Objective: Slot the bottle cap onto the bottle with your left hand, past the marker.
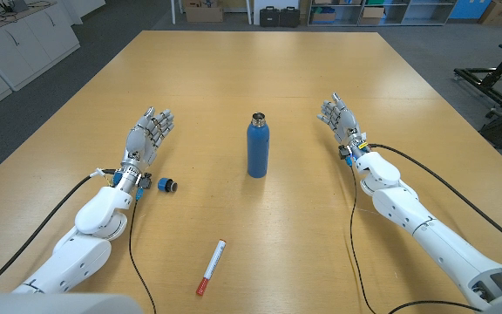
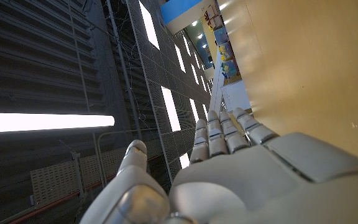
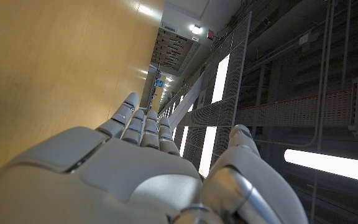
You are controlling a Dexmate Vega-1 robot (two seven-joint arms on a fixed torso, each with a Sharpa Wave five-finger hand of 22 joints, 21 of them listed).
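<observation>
A blue metal bottle [image 1: 257, 146] stands upright and uncapped at the middle of the wooden table [image 1: 260, 70]. The small dark bottle cap [image 1: 168, 185] lies on the table to its left, just beside my left wrist. My left hand [image 1: 148, 134] stands on its edge beyond the cap, fingers straight and apart, holding nothing [image 2: 229, 168]. A white marker with a red cap [image 1: 211, 267] lies near the front edge, between the arms. My right hand [image 1: 339, 117] stands on its edge to the right of the bottle, fingers extended, empty [image 3: 135, 162].
Black cables [image 1: 356, 235] trail along both forearms on the table. White cabinets [image 1: 16, 44] stand at the far left, boxes and shelves [image 1: 321, 12] beyond the table's far end, a black frame [image 1: 495, 78] at the far right.
</observation>
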